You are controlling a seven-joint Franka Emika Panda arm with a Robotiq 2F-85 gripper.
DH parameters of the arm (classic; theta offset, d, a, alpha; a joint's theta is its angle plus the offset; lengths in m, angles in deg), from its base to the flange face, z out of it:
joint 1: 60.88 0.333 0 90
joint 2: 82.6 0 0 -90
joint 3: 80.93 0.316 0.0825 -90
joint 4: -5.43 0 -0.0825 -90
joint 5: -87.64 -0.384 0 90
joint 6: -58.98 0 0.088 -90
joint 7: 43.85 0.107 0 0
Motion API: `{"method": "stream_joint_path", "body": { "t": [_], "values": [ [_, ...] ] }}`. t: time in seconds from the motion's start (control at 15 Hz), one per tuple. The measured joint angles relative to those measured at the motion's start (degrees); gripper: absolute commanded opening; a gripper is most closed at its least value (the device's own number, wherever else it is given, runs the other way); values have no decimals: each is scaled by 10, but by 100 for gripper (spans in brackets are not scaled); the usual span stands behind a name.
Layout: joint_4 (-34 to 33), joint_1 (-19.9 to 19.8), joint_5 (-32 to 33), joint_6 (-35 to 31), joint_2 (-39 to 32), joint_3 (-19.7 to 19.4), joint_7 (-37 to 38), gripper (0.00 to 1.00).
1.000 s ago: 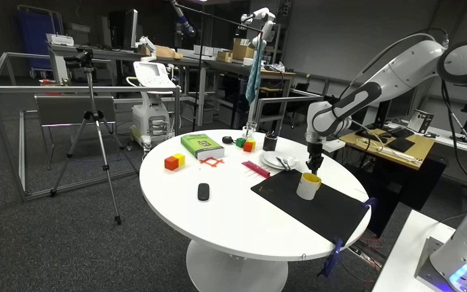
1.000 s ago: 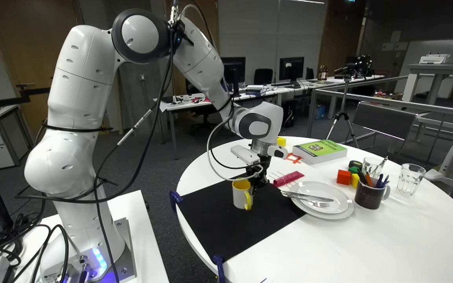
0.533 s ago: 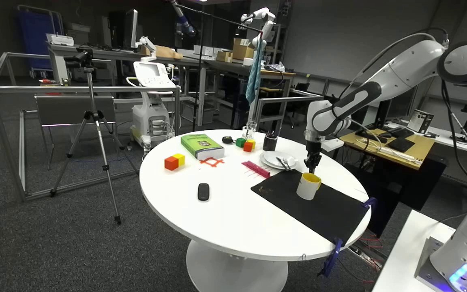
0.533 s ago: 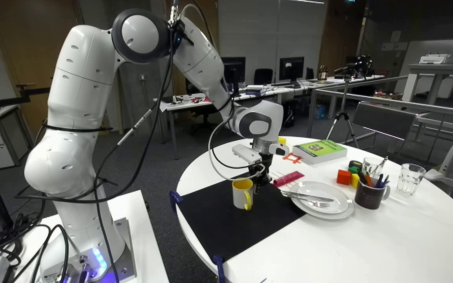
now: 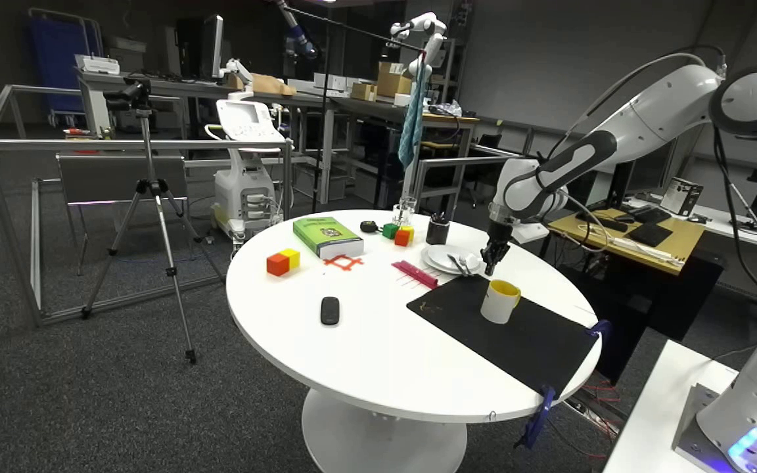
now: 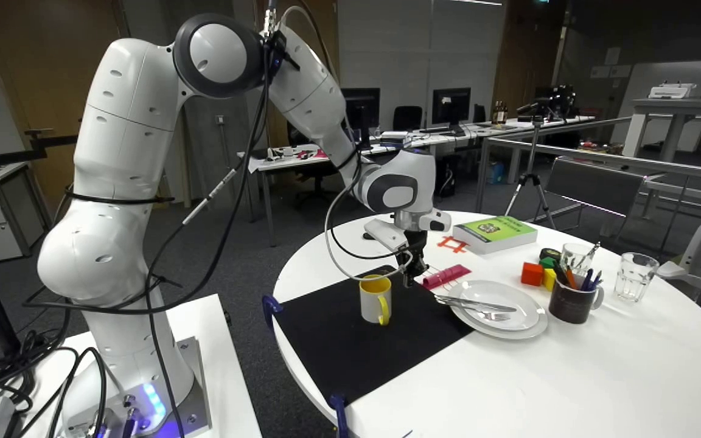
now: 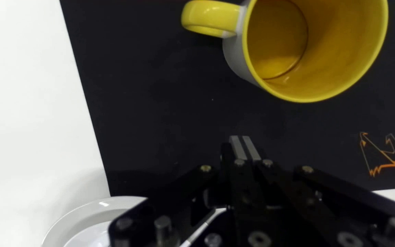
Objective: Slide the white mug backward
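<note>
The white mug (image 5: pixel 497 307) has a yellow rim, inside and handle. It stands upright on the black mat, also in an exterior view (image 6: pixel 375 302) and in the wrist view (image 7: pixel 309 51). My gripper (image 5: pixel 489 270) is above the mat on the mug's far side from the robot base. It also shows in an exterior view (image 6: pixel 410 281). In the wrist view my gripper (image 7: pixel 244 147) is shut with its fingertips together and nothing between them. Dark mat shows between the fingertips and the mug, and they look apart.
Plates (image 6: pixel 539 319) with cutlery lie beside the black mat (image 6: pixel 350 359). A pink piece (image 6: pixel 446 277) lies behind the gripper. A dark mug with pens (image 6: pixel 571 304), glasses and coloured blocks stand farther along. Blue clamps (image 5: pixel 539 417) hold the mat at the table edge.
My gripper has moved away from the mug, a little up and towards the plates and pink piece, and has turned a little. The mug has not moved.
</note>
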Motion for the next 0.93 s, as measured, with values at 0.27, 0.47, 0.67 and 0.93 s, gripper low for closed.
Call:
{"method": "stream_joint_path", "body": {
  "t": [0.27,0.47,0.67,0.93],
  "values": [
    [0,-1,-35,-15,0,13,-4,0],
    [0,-5,-67,-15,0,29,-22,0],
    [2,-13,-98,-15,0,49,-53,0],
    [3,-18,-109,2,0,62,-88,0]
  ]
}}
